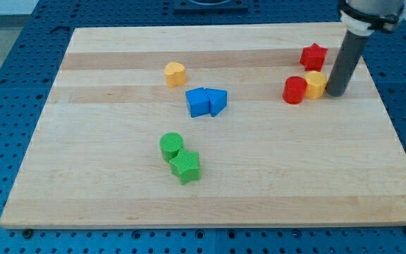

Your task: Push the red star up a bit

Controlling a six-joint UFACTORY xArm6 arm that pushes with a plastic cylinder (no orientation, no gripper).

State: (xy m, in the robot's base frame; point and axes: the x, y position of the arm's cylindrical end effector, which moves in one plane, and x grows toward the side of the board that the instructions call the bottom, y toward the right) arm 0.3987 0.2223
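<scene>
The arm carries no jaws, only a straight dark rod, so nothing opens, closes or pinches; the tip (335,94) rests on the wooden board (118,190) at the view's right. The tip stands just beside, and appears to touch, the right face of the yellow block (316,83), whose shape cannot be made out with certainty. The red cylinder (294,90) sits against the left face of that yellow block. The red star (314,56), the task's object, lies directly above the yellow block in the view, near the board's top right, close to it but possibly not touching. Because an upward push calls for contact from the star's lower side, and the yellow block occupies that side, the tip's present station to the right and below the star is judged an approach position rather than a pushing one. The yellow heart-like block (175,73), the blue pair (206,102) and the green pair (180,157) lie well apart and do not constrain the move.
</scene>
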